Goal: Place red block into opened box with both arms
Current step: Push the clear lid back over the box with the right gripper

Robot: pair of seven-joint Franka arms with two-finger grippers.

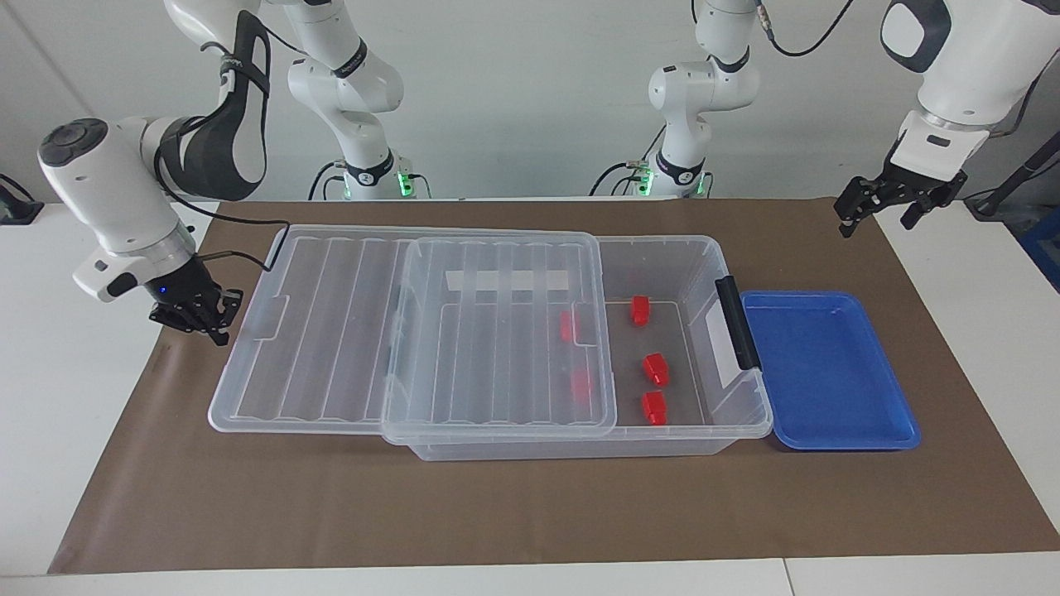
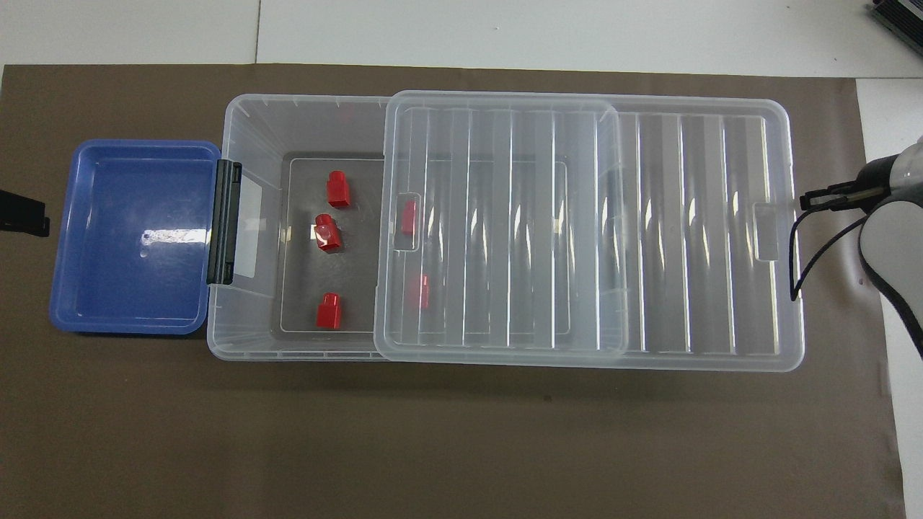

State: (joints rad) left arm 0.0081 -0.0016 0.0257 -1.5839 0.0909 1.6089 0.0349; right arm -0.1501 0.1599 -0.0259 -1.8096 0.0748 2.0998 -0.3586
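The opened box [image 1: 749,396] is a clear bin whose ribbed lid [image 1: 331,331] is slid toward the right arm's end and covers about half of it. Several red blocks lie inside. Three sit in the uncovered part [image 1: 639,310] [image 1: 656,369] [image 1: 654,407], and two show through the lid [image 2: 409,216] [image 2: 420,291]. My right gripper [image 1: 211,327] [image 2: 811,202] is shut and empty, low beside the lid's end edge; whether it touches the lid I cannot tell. My left gripper [image 1: 878,219] hangs open over the mat's corner at the left arm's end, holding nothing.
An empty blue tray [image 1: 828,372] lies against the box's black latch [image 1: 737,323], toward the left arm's end. A brown mat [image 1: 497,513] covers the table. The right arm's black cable [image 2: 800,267] loops beside the lid's end.
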